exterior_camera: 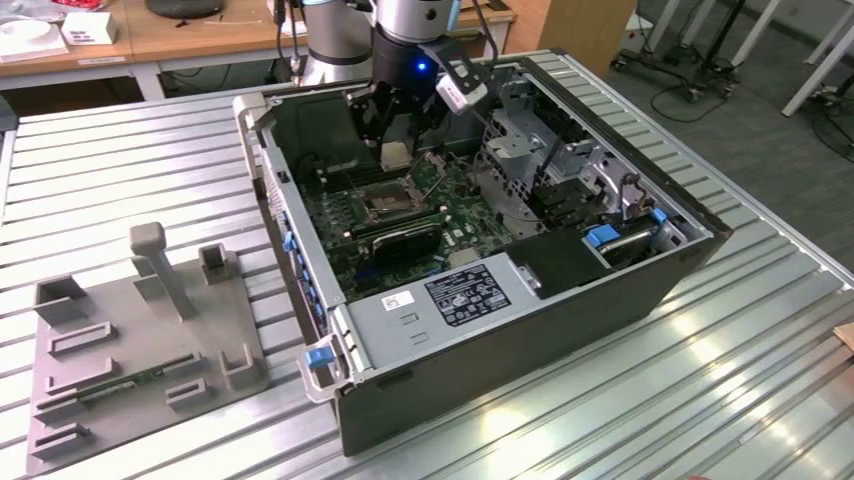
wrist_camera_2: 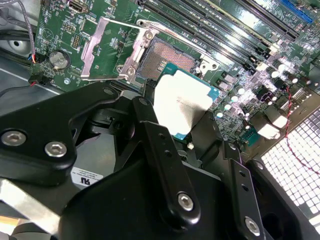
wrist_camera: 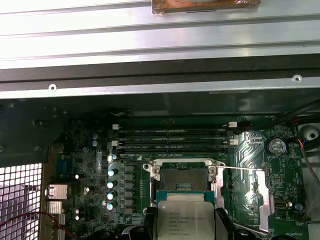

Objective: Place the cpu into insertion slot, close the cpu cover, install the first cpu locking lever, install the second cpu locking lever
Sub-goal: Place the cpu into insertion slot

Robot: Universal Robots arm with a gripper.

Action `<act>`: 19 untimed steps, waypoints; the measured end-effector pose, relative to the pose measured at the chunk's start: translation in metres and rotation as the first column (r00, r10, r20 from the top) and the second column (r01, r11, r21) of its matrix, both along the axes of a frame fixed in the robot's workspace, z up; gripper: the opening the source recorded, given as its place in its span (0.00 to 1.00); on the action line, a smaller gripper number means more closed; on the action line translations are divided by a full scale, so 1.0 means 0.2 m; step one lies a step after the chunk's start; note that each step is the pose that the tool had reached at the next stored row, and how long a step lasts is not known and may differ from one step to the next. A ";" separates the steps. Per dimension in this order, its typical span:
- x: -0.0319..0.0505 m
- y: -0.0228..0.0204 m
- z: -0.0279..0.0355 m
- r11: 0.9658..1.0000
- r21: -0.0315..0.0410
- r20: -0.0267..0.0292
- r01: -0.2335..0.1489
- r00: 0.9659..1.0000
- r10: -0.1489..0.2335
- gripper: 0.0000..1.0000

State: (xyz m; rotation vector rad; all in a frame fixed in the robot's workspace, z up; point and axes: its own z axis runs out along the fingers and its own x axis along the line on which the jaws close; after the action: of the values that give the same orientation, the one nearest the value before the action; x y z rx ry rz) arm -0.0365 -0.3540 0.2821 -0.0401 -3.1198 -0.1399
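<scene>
My gripper (exterior_camera: pixel 394 150) is shut on the cpu (wrist_camera_2: pixel 182 102), a flat square chip with a pale metal face, gripped at two opposite edges by the black fingers (wrist_camera_2: pixel 155 140). In both wrist views the cpu (wrist_camera: pixel 185 220) hangs a little above the board, just short of the insertion slot (wrist_camera: pixel 182 177). The slot (wrist_camera_2: pixel 167 55) lies bare, showing its dark contact field. The cpu cover (wrist_camera_2: pixel 107 47), a silver frame, is swung open and lies beside the slot. A thin locking lever (wrist_camera: pixel 240 169) stands out over the cover (wrist_camera: pixel 260 192). In the exterior view the slot (exterior_camera: pixel 378 205) is just below the gripper.
The board sits inside an open computer case (exterior_camera: pixel 534 340) on a ribbed metal table (exterior_camera: pixel 120 170). Long black memory slots (wrist_camera: pixel 172 140) run beside the socket, near a coin battery (wrist_camera_2: pixel 59 59). A drive cage (exterior_camera: pixel 561 170) fills the case's right side. A grey fixture (exterior_camera: pixel 134 340) lies at the exterior view's left.
</scene>
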 end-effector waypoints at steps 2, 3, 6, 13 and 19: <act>0.000 0.000 0.000 1.000 0.000 0.000 0.005 1.000 -0.005 0.54; 0.000 0.000 -0.001 1.000 0.000 0.000 0.013 1.000 -0.013 0.54; 0.000 0.000 -0.002 0.999 0.000 0.000 0.051 0.999 -0.051 0.54; 0.000 0.000 -0.007 0.985 0.000 0.000 0.171 0.985 -0.171 0.54; 0.000 0.000 -0.012 0.961 0.000 0.000 0.277 0.961 -0.277 0.54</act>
State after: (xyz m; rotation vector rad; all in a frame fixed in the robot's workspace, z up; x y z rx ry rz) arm -0.0365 -0.3540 0.2797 -0.4784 -3.0959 -0.1431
